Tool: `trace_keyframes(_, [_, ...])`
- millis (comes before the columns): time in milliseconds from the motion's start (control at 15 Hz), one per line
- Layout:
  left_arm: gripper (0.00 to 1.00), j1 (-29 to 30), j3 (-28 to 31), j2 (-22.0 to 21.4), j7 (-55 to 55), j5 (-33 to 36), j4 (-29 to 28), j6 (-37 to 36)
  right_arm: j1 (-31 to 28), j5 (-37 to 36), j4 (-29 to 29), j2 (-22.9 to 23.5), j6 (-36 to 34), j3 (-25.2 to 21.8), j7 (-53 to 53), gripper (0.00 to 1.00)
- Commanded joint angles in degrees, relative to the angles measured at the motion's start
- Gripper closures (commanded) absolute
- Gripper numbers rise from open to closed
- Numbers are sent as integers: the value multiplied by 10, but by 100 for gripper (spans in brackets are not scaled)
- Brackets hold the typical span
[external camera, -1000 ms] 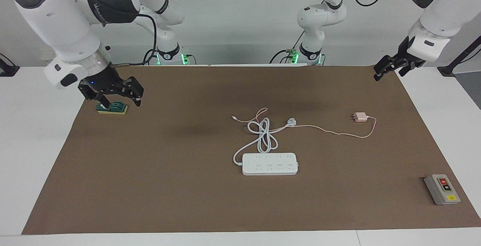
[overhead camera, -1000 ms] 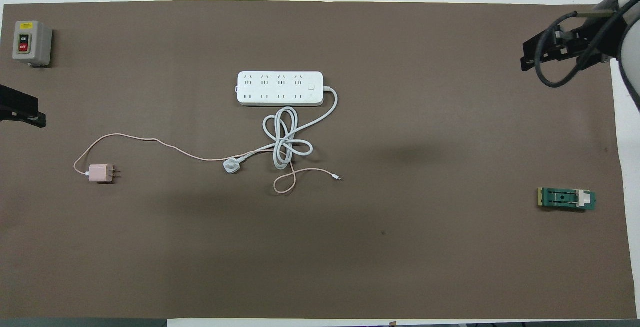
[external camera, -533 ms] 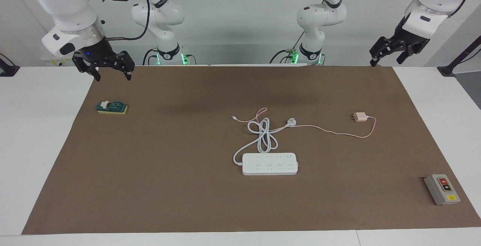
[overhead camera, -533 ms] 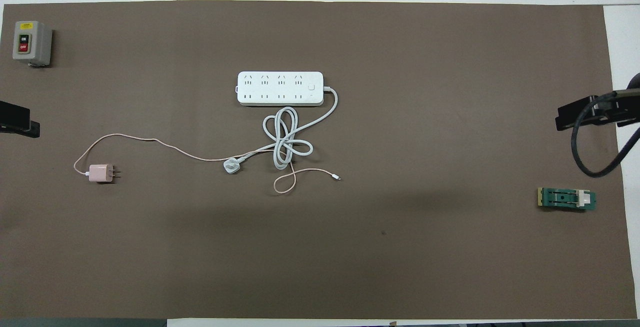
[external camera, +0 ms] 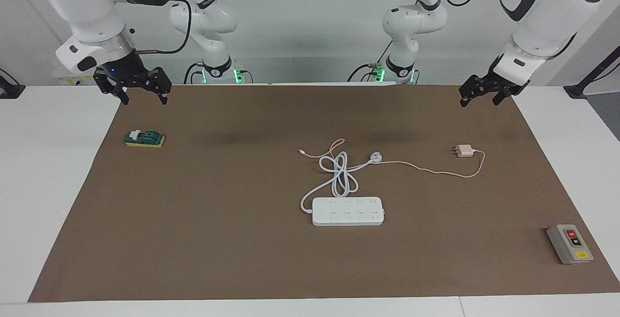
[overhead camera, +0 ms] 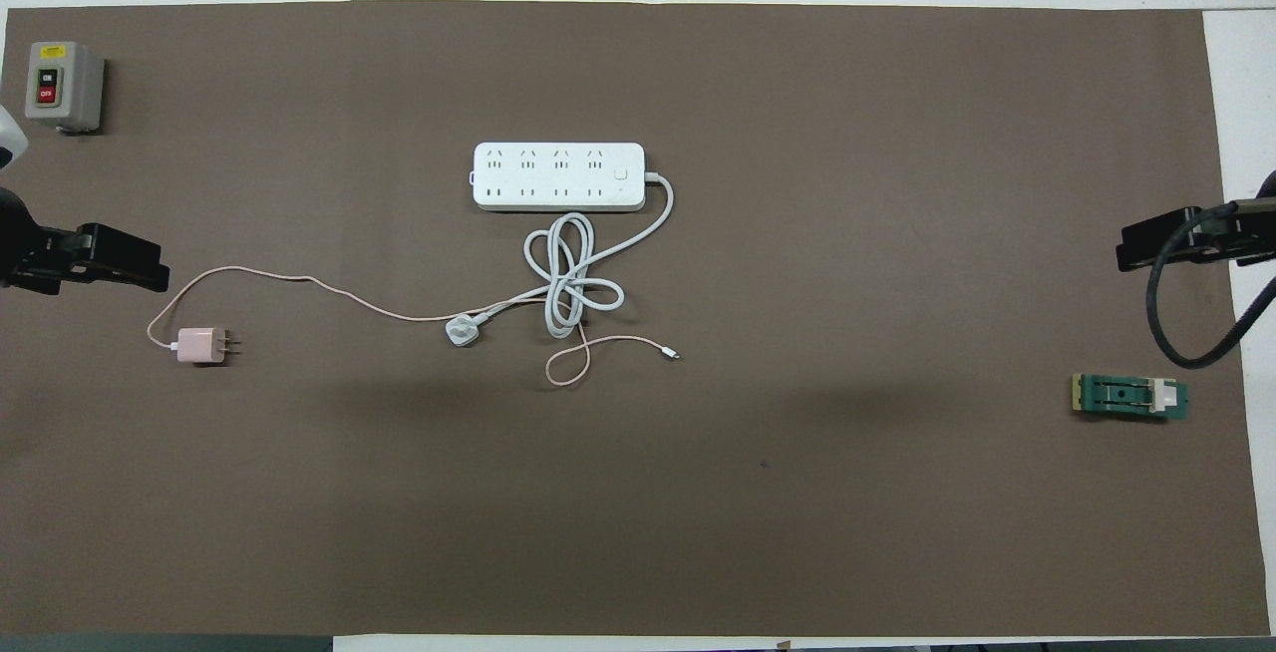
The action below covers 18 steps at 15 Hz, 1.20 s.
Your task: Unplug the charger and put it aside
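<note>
You are looking at a robot lab, not a home or a shop. Two white robot arms (external camera: 87, 11) stand bolted at the edge of a plain white table (external camera: 43, 171), lit green at their bases, with black cables hanging from them. A brown mat (external camera: 218, 239) covers the tabletop like a test bench. Laid out well apart on it are a power strip (external camera: 348, 211), a grey on-off switch box (external camera: 569, 243) and a small green knife switch (external camera: 144, 138). The wall (external camera: 310, 26) by the arms is bare and pale.
</note>
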Motion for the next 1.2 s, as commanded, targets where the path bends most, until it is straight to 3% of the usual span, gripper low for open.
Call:
trace_keyframes(0, [0, -12, 7, -14, 9, -4, 6, 8, -12, -1, -9, -7, 8, 11, -14, 0])
trace_keyframes(267, [0, -20, 8, -5, -22, -4, 9, 57, -10, -1, -10, -7, 10, 11, -8, 0])
trace_keyframes(1133, [0, -24, 10, -7, -22, -3, 8, 47, -8, -1, -10, -8, 7, 11, 7, 0])
